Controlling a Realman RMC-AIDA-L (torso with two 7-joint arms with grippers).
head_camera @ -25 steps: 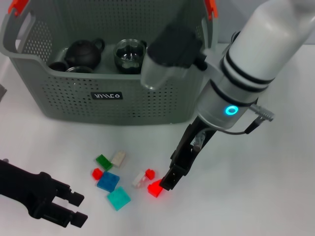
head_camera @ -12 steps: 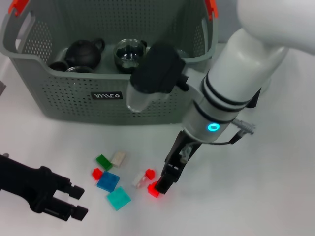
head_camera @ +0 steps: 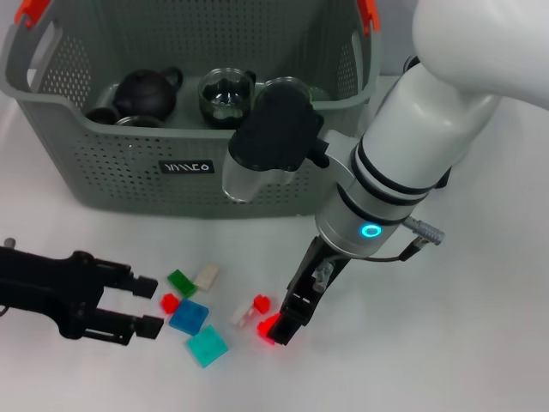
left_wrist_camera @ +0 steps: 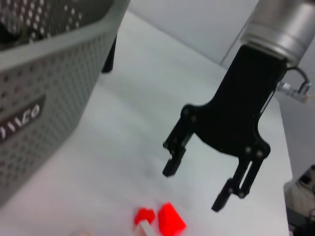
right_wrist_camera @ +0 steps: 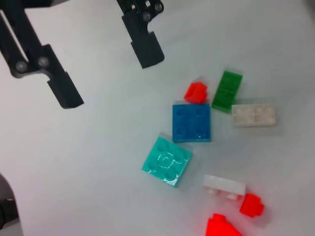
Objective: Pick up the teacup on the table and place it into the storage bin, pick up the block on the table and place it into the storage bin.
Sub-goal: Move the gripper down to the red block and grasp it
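The right gripper (head_camera: 287, 326) hung low over the bench (head_camera: 480, 343), its tips still some way above the bright red block (head_camera: 269, 330), which lay at the near edge of the scattered blocks. The left wrist view showed its fingers (left_wrist_camera: 172, 164) apart, with the red block (left_wrist_camera: 170, 219) below and just to one side of them, not yet between. They were probably spread that way so they could drop around the block before closing. The arm leaned in from the right, likely to leave the rest of the cluster undisturbed.

The left gripper (head_camera: 141, 305) was low on the other side of the pile, fingers apart and empty, pointing toward a small red block (head_camera: 170, 302) and the blue plate (head_camera: 189, 317). Both of its fingers (right_wrist_camera: 145, 46) showed in the right wrist view, close to the blocks but touching none. It was moving in toward the blocks.

The other pieces lay loose on the bench: green block (head_camera: 181, 282), cream block (head_camera: 206, 276), teal plate (head_camera: 207, 346), white block (head_camera: 243, 314) and another small red one (head_camera: 261, 303).

The bin (head_camera: 197, 184) stood behind them, well within reach, already holding a dark teapot (head_camera: 146, 93) and glass cups (head_camera: 226, 93). No teacup remained on the bench, so the cup step looked done and the block step was under way.
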